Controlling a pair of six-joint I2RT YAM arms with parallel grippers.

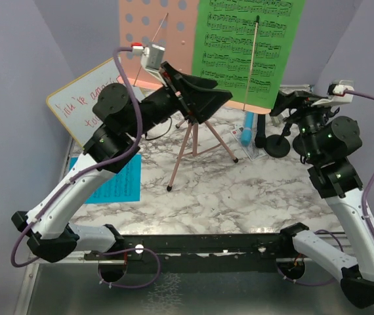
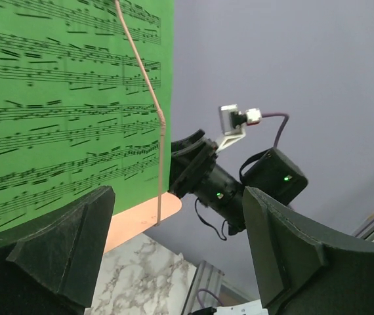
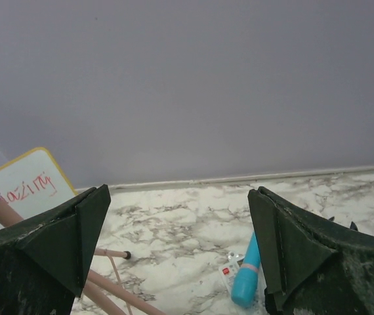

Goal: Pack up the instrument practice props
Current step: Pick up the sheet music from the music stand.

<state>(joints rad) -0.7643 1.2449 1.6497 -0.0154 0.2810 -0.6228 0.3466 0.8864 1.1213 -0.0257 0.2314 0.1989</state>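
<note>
The pink tripod music holder [image 1: 191,146] stands at the back, its perforated tray [image 1: 153,31] upright. The green music sheet [image 1: 249,46] rests on the tray behind a thin wire clip, and fills the left of the left wrist view [image 2: 62,98]. The blue music sheet [image 1: 113,177] lies flat on the table at the left. The blue microphone [image 1: 247,127] lies beside the black microphone [image 1: 260,131] and a black round-based mic holder [image 1: 279,146]. My left gripper [image 1: 216,98] is open and empty, raised in front of the tray. My right gripper [image 1: 287,105] is open and empty above the mic holder.
A yellow-framed whiteboard [image 1: 85,98] with red writing leans at the back left. Purple walls close in the back and sides. The blue microphone [image 3: 247,279] and a tripod leg [image 3: 111,292] show below the right gripper [image 3: 177,256]. The right arm's wrist [image 2: 207,178] shows beyond the left gripper [image 2: 174,256].
</note>
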